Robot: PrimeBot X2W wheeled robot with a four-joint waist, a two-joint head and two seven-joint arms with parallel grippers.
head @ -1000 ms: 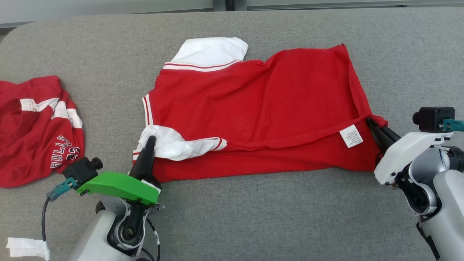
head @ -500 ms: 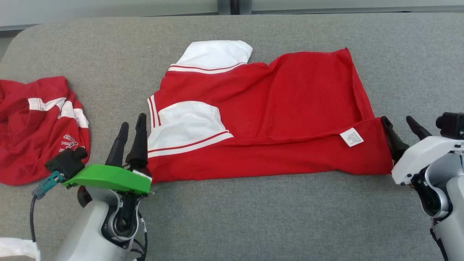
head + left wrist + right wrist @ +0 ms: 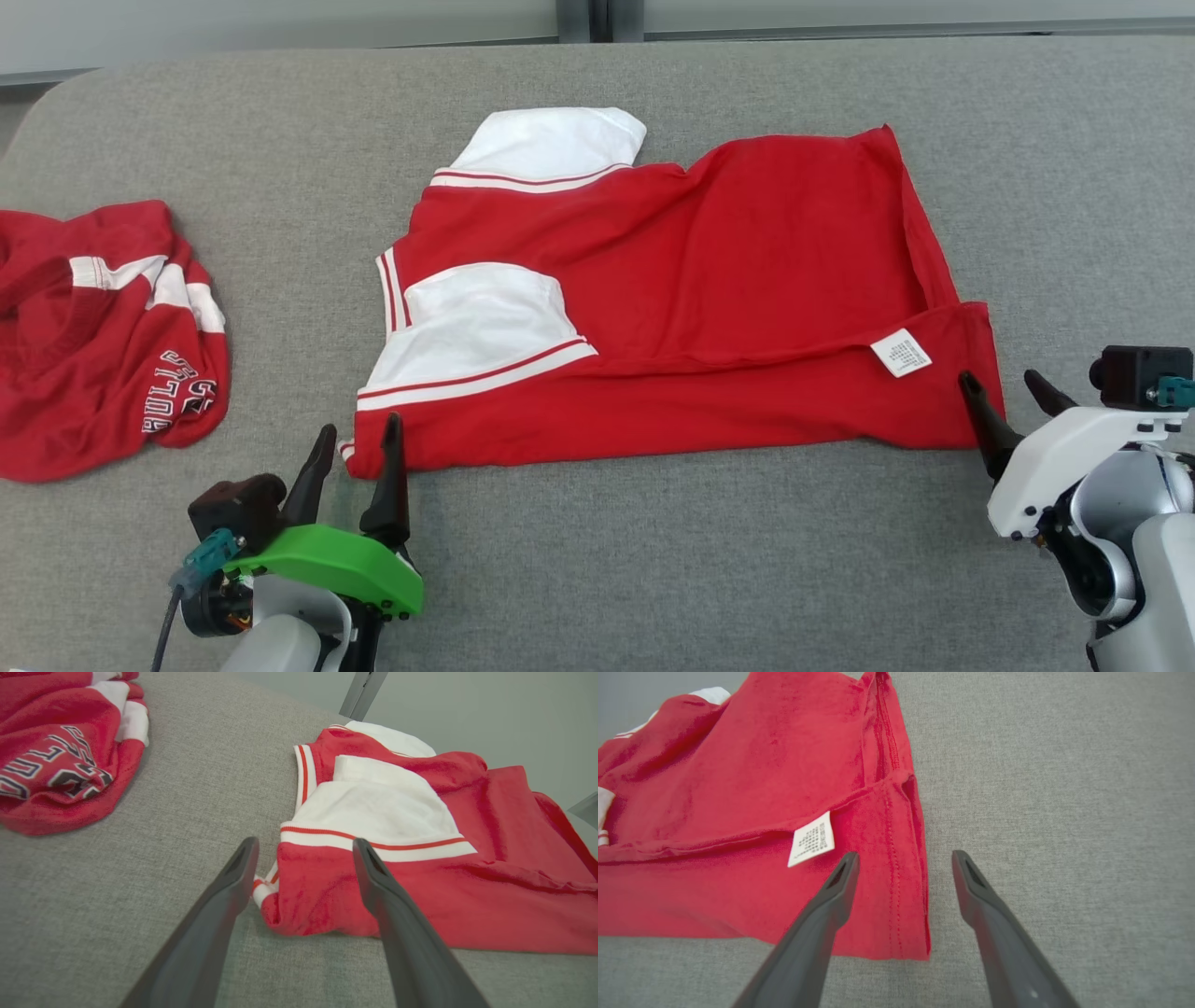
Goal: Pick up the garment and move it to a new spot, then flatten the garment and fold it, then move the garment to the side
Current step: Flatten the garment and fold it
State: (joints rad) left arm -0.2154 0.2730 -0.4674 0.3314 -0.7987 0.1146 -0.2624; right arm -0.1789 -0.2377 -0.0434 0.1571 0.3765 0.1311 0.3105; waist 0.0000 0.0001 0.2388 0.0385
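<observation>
Garment [image 3: 700, 280] lies folded — right wrist view resolves hem stitching [image 3: 893, 882], apparently doubled.

The right gripper [image 3: 904, 856] has its two long dark fingers spread apart. One finger lies over the near corner of the red cotton garment [image 3: 738, 774]; the other is over the bare grey fabric-covered desk [image 3: 1064, 788]. The garment's stitched side hem runs between them. A small white printed care label [image 3: 811, 839] sits just beside the finger over the garment. A white sleeve patch [image 3: 710, 693] shows at the far edge.
</observation>
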